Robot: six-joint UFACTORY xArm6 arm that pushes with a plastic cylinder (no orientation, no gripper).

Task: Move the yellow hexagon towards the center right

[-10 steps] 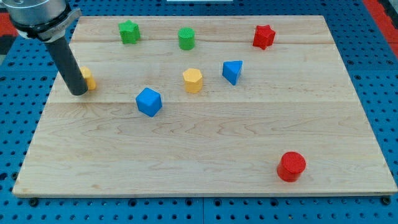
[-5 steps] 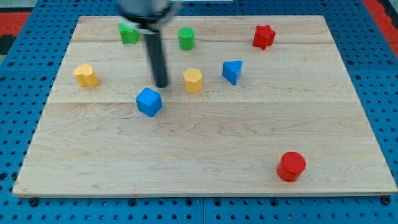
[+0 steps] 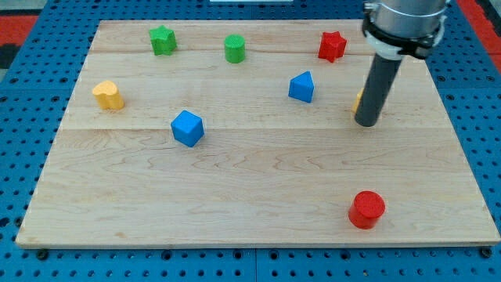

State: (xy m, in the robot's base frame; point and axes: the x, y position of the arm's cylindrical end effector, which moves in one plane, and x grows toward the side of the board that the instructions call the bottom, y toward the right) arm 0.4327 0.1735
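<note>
The yellow hexagon [image 3: 358,101] sits at the desk's right side, about mid-height, and is almost wholly hidden behind the dark rod: only a thin yellow sliver shows at the rod's left edge (too little to make out its shape here). My tip [image 3: 367,123] rests on the desk just below and to the right of that sliver, touching or very nearly touching the block. There is no pincer on this arm, only the rod, so there is no open or closed state to tell.

Left of the hexagon, near but apart, stands a blue block [image 3: 301,87] with a pointed top. Above it, near the desk's top edge, is the red star [image 3: 332,45]. Further left along that top edge are a green cylinder [image 3: 234,48] and a green star-like block [image 3: 163,39]. A blue cube-like block [image 3: 187,128] lies left of centre, and a second yellow block [image 3: 109,95], rounded in outline, sits near the left edge. A red cylinder [image 3: 366,209] stands well below the tip, toward the bottom right. The wooden desk [image 3: 250,196] lies on a blue pegboard [image 3: 16,117].
</note>
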